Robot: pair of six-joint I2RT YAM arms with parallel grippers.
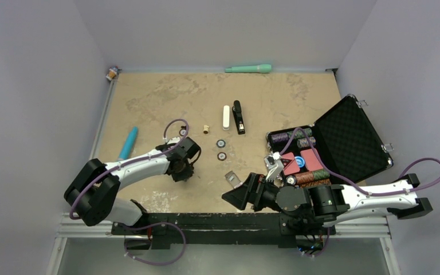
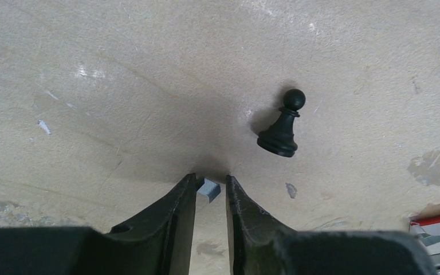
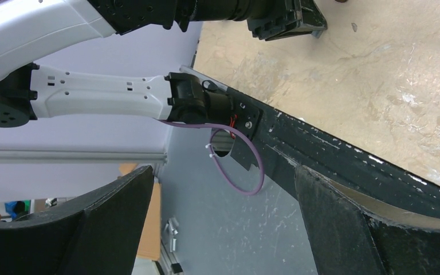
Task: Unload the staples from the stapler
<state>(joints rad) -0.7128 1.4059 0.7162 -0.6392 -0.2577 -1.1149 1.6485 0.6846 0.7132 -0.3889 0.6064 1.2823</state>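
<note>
Stapler: we see the stapler [image 1: 239, 117] lying flat on the desk [image 1: 166, 97], in the far middle part. Its length runs from far to near, and it is well apart from both grippers.
Beside the stapler: a white bar [image 1: 226, 117] lies parallel to it, just at its left in the top view. We cannot tell if the 2 touch.
Left gripper: the left gripper [image 2: 210, 177] points down at the desk, left of the middle. Its jaws stand close together, with only a narrow slot between them.
Staple strip: a small grey staple strip [image 2: 208, 191] sits in this slot, at the tips. It seems to lie against 1 jaw, with a thin gap at the other. We cannot tell if it is really clamped.
Pawn: 1 black chess pawn [image 2: 282, 127] lies on its side on the desk, near the tips but apart from them.
Right gripper: the right gripper [image 3: 223, 172] is spread wide and holds nothing. It hangs at the near edge of the desk and faces the left arm [image 3: 91, 97].
Case: an open black case [image 1: 349, 134] lies at the right side of the desk, with rows of chips [image 1: 312, 175] inside.
Other things: a blue stick [image 1: 128, 143] lies left of the left arm, and a green wand [image 1: 248, 69] lies at the far edge.
</note>
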